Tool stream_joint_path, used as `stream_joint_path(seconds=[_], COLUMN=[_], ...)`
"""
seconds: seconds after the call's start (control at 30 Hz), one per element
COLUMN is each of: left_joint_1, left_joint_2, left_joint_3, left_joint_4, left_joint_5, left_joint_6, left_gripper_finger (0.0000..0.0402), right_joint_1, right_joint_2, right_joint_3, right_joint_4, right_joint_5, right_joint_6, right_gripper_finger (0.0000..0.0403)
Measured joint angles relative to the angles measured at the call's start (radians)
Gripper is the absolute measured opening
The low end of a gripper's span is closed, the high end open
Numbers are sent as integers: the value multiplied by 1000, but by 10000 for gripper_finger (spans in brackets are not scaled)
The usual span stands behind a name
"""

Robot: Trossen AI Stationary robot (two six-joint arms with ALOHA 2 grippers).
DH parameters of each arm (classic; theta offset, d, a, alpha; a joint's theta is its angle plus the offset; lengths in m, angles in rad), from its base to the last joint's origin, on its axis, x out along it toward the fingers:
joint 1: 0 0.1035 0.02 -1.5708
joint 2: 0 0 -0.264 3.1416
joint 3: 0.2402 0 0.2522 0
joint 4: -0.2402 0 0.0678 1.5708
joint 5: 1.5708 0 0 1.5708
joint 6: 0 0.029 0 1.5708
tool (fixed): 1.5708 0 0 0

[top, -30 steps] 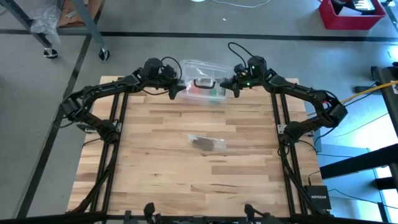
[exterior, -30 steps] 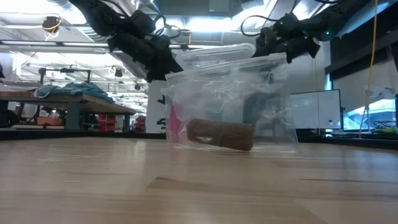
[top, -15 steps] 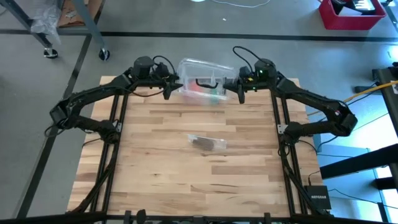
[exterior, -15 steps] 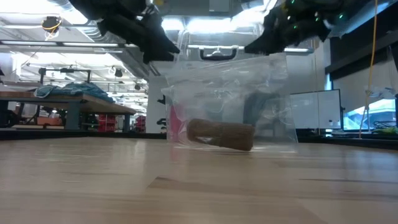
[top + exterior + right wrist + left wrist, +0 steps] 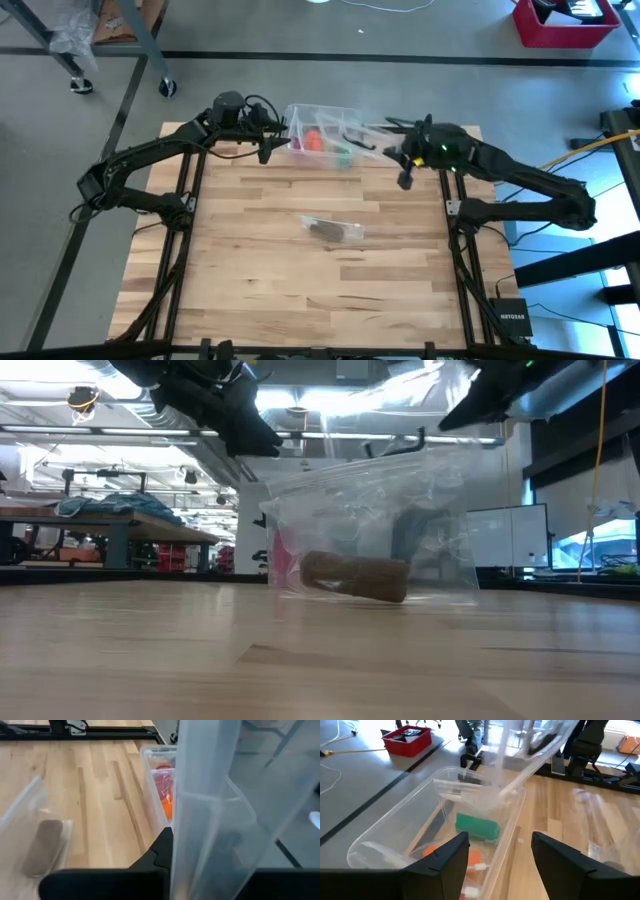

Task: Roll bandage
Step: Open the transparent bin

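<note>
The bandage is a small brown roll (image 5: 328, 231) lying on its side inside a clear plastic bag (image 5: 337, 229) at the table's middle; it also shows in the low view (image 5: 355, 577). A clear plastic box (image 5: 318, 142) stands open at the far edge with coloured items inside. My right gripper (image 5: 402, 165) is shut on the box's clear lid (image 5: 366, 134), right of the box. My left gripper (image 5: 270, 140) is open at the box's left end, its fingers on either side of the box's near long wall (image 5: 507, 845). My right gripper holds the clear lid by one edge (image 5: 192, 845), pinched between its two fingers. The lid is lifted clear of the box and tilted, its black handle (image 5: 395, 445) toward the box. My left gripper: I cannot tell whether its fingers touch the box.
The open box holds a green item (image 5: 477, 827) and orange and red items (image 5: 313, 140). Bare wooden table (image 5: 250, 290) lies near and to both sides of the bag. Floor and a red bin (image 5: 565, 20) lie beyond the far edge.
My right gripper has drawn the lid up off the box and carried it toward the table's right edge, and the lid has tipped. The box now stands open. My left gripper has stayed at the box's left end. The bag with the roll has not moved.
</note>
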Motion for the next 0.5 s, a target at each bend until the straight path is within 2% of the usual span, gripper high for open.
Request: stream_joint_path(seconds=[0.27, 0.4, 0.5], left_joint_1=[0, 0, 0], left_joint_2=[0, 0, 0], left_joint_3=[0, 0, 0], left_joint_4=[2, 2, 2], left_joint_5=[0, -1, -1], left_joint_6=[6, 2, 1], left_gripper_finger=[208, 208, 208], right_joint_1=[208, 276, 317], right_joint_2=[-136, -147, -147], right_joint_3=[0, 1, 2], right_joint_4=[-248, -349, -382], right_joint_5=[312, 361, 341], right_joint_6=[140, 238, 277], right_gripper_finger=[31, 32, 33])
